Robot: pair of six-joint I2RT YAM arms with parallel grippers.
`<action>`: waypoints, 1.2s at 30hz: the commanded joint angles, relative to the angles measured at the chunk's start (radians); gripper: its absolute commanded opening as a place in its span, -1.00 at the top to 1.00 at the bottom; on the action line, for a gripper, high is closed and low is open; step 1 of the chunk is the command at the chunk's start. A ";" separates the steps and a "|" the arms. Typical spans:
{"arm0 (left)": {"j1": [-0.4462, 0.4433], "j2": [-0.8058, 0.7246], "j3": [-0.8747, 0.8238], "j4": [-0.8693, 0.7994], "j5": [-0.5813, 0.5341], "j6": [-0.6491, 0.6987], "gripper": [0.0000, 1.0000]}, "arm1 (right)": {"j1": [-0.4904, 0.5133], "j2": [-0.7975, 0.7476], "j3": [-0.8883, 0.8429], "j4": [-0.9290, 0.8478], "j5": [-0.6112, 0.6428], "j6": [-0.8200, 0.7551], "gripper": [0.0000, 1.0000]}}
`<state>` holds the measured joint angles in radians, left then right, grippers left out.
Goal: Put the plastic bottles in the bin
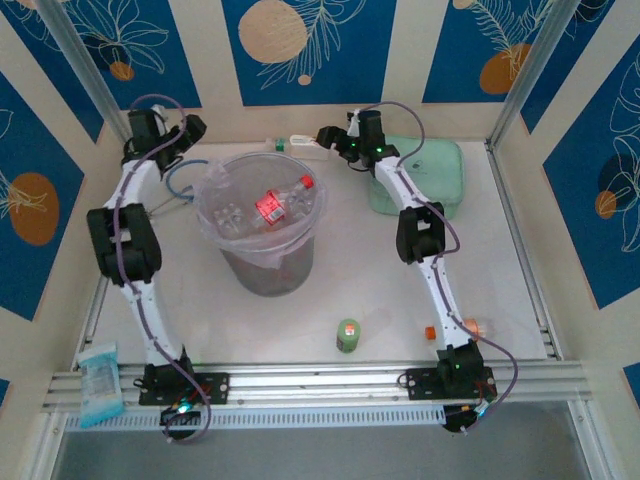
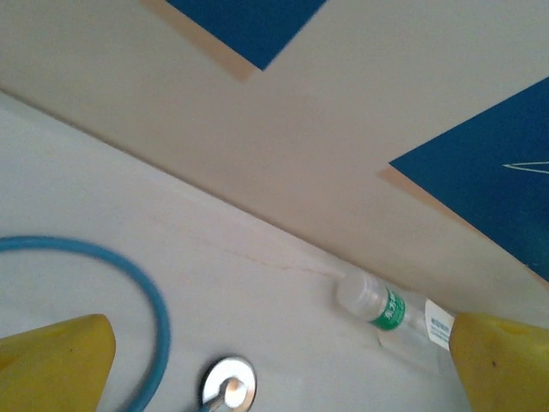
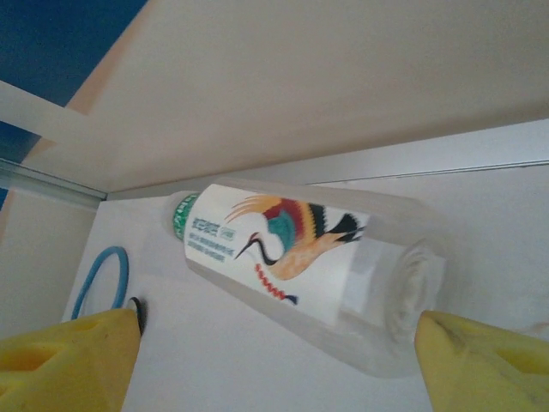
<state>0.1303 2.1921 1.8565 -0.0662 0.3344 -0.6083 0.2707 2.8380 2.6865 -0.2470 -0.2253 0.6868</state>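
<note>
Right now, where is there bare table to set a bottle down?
Widest bare patch: the table between the right arm and the right rail, nearer than the mint-green case. A second lies between the bin and the right arm, beyond the small green bottle. Crowded: the far edge, with the crane-label bottle, blue ring, left pincer and right pincer.

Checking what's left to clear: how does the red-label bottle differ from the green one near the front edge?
The red-label bottle lies on its side inside the bin; the green bottle stands upright on the table, outside it. Labels differ: red against green. Both are small plastic bottles.
</note>
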 commanded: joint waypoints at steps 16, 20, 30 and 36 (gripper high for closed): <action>-0.218 0.777 0.882 0.088 -0.275 -0.317 -0.93 | 0.023 0.099 0.027 0.077 0.138 0.209 -0.67; -0.257 0.820 0.885 0.115 -0.261 -0.341 -0.93 | 0.027 0.131 0.049 0.104 0.144 0.249 -0.66; -0.318 0.789 0.854 0.080 -0.107 -0.295 -0.86 | 0.037 0.159 0.052 0.100 0.110 0.249 -0.48; -0.320 0.772 0.822 0.066 -0.066 -0.291 -0.79 | 0.038 0.138 0.051 0.029 0.105 0.212 -0.12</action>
<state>-0.1799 2.9688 2.7113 0.0486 0.2058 -0.8970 0.2974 2.9570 2.7407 -0.1463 -0.1005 0.9192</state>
